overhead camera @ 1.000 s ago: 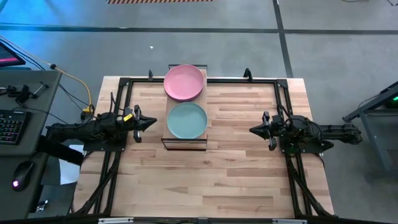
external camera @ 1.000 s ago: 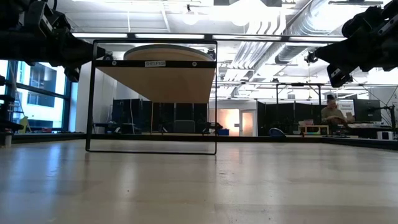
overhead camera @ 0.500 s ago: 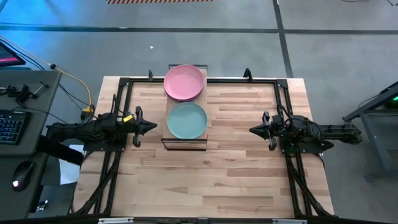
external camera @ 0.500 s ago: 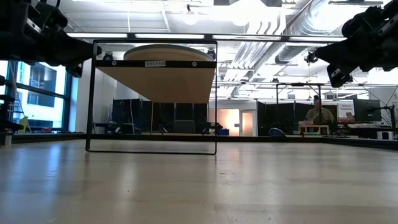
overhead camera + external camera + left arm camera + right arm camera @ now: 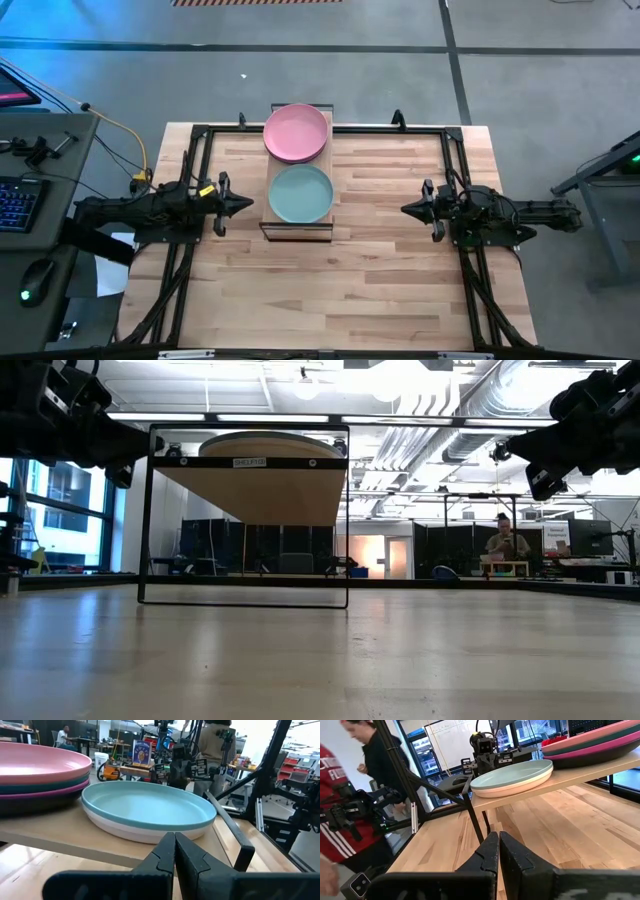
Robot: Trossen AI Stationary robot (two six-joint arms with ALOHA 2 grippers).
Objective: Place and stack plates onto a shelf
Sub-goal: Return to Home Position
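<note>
The shelf (image 5: 266, 205) stands at the table's far middle on its dark frame. On its far half rests a stack with the pink plate (image 5: 296, 131) on top; the left wrist view shows dark green, magenta and dark grey-black plates (image 5: 45, 787) beneath it. On its near half the light teal plate (image 5: 300, 193) rests on the cream plate (image 5: 130, 832). My left gripper (image 5: 247, 203) is shut and empty just left of the shelf. My right gripper (image 5: 405, 209) is shut and empty, well right of the shelf.
A dark rail frame (image 5: 420, 128) runs along the table's far and side edges. Bare wooden tabletop (image 5: 330, 290) lies in front of the shelf. People stand in the room beyond the table (image 5: 375, 765). A desk with keyboard (image 5: 15, 200) stands left of the table.
My left gripper has shifted a little toward the table's near edge and turned slightly. The plates and the right arm have kept still.
</note>
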